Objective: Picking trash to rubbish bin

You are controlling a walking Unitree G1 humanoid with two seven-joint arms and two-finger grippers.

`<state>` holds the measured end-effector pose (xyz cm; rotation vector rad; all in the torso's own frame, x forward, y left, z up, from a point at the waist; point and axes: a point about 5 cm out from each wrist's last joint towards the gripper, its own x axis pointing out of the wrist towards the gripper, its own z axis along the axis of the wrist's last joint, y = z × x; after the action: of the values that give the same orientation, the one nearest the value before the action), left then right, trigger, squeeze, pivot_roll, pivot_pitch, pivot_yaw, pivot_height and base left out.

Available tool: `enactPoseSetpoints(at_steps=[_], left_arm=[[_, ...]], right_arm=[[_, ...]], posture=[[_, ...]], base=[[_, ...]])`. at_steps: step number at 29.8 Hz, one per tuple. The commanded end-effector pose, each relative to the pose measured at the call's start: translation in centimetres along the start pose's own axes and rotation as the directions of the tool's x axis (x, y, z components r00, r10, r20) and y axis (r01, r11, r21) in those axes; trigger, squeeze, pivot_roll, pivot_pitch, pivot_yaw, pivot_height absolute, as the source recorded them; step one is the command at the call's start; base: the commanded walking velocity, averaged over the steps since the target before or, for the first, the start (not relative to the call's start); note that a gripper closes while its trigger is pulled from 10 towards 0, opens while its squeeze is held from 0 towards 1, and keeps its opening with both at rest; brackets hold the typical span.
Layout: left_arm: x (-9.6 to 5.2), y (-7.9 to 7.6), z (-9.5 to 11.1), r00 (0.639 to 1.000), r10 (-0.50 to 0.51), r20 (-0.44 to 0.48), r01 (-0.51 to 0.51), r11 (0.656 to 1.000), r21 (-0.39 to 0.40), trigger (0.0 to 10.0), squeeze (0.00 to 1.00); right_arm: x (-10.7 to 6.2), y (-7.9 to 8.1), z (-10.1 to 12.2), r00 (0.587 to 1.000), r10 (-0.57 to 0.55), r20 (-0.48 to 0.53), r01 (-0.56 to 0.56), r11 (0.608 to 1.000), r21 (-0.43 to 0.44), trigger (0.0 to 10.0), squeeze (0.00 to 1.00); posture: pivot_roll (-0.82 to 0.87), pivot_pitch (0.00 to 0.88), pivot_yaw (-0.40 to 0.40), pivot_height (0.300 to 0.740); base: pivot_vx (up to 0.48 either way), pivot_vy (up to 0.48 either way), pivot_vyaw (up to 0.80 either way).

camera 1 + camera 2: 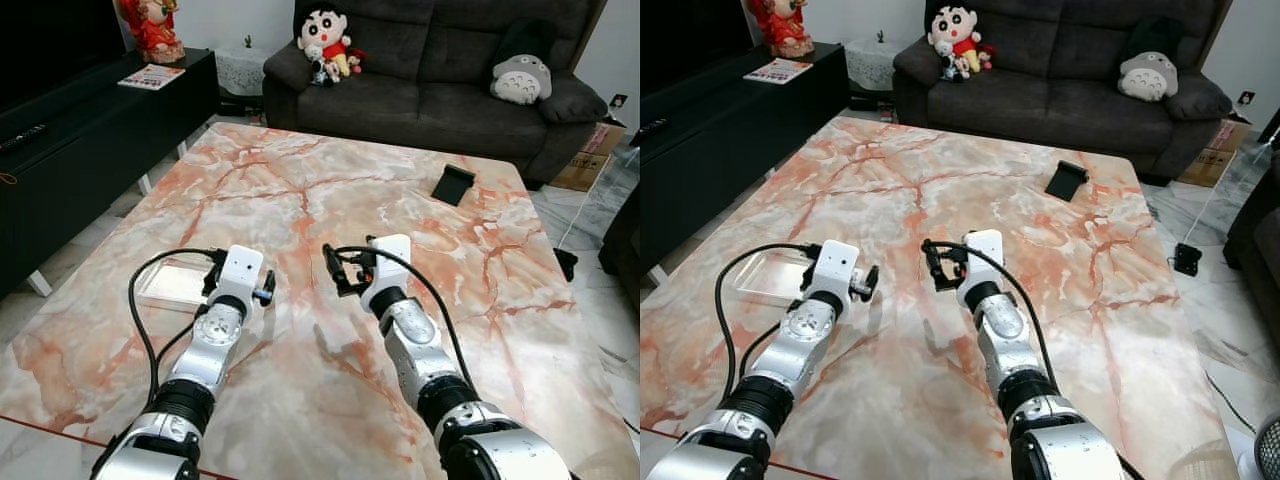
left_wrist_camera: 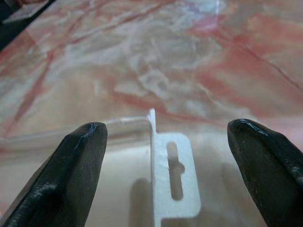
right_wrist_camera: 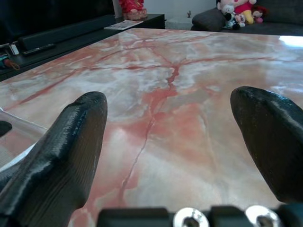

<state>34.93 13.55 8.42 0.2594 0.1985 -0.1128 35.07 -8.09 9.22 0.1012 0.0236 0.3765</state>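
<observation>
A clear plastic packaging tray (image 1: 172, 283) lies flat near the left edge of the marble table (image 1: 330, 190). My left gripper (image 1: 216, 279) hangs low over the tray's right end. In the left wrist view its fingers (image 2: 71, 165) stand wide apart, open, with the tray's white hang tab (image 2: 175, 175) between them. My right gripper (image 1: 335, 270) hovers over bare marble at the table's middle, pointing left. It is open too, and nothing sits between its fingers (image 3: 66, 156).
A small black object (image 1: 453, 184) stands on the table's far right part. Behind the table is a dark sofa (image 1: 430, 70) with plush toys (image 1: 325, 40). A black TV cabinet (image 1: 80, 140) runs along the left. A cardboard box (image 1: 590, 155) sits on the floor at right.
</observation>
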Motion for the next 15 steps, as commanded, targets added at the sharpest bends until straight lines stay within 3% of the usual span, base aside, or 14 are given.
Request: enactPoseSetpoints(at_steps=[1,11,12,13,14,15], left_arm=[[0.27,-0.41,-0.16,0.999,-0.015,-0.048,0.012,0.997,-0.072,10.0,0.00],[0.29,-0.86,-0.48,0.996,-0.032,-0.089,0.020,0.990,-0.136,10.0,0.00],[0.33,-0.89,-0.55,0.994,-0.037,-0.102,0.021,0.989,-0.145,5.1,0.00],[0.34,-0.88,-0.57,0.994,-0.036,-0.106,0.021,0.989,-0.147,5.1,0.00],[0.35,-0.88,-0.60,0.993,-0.036,-0.110,0.019,0.989,-0.148,0.1,0.00],[0.35,-0.89,-0.62,0.993,-0.036,-0.112,0.019,0.989,-0.149,0.1,0.00]], right_arm=[[-0.01,-0.15,-0.11,1.000,0.001,-0.016,-0.001,1.000,-0.005,10.0,0.00],[-0.01,-0.12,-0.13,1.000,0.005,-0.017,-0.005,1.000,-0.007,10.0,0.00],[-0.02,-0.10,-0.14,1.000,0.006,-0.018,-0.006,1.000,-0.007,10.0,0.00],[-0.01,-0.10,-0.14,1.000,0.006,-0.018,-0.006,1.000,-0.007,10.0,0.00],[-0.02,-0.11,-0.15,1.000,0.006,-0.018,-0.006,1.000,-0.006,10.0,0.00],[-0.02,-0.11,-0.15,1.000,0.006,-0.018,-0.006,1.000,-0.006,10.0,0.00]], posture=[[0.08,0.000,-0.080,0.740],[0.08,0.000,-0.081,0.740],[0.08,0.000,-0.081,0.740],[0.08,0.000,-0.081,0.740],[0.08,0.000,-0.080,0.740],[0.08,0.000,-0.080,0.740]], base=[[0.000,0.000,0.00],[0.000,0.000,0.00],[0.000,0.000,0.00],[0.000,0.000,0.00],[0.000,0.000,0.00],[0.000,0.000,0.00]])
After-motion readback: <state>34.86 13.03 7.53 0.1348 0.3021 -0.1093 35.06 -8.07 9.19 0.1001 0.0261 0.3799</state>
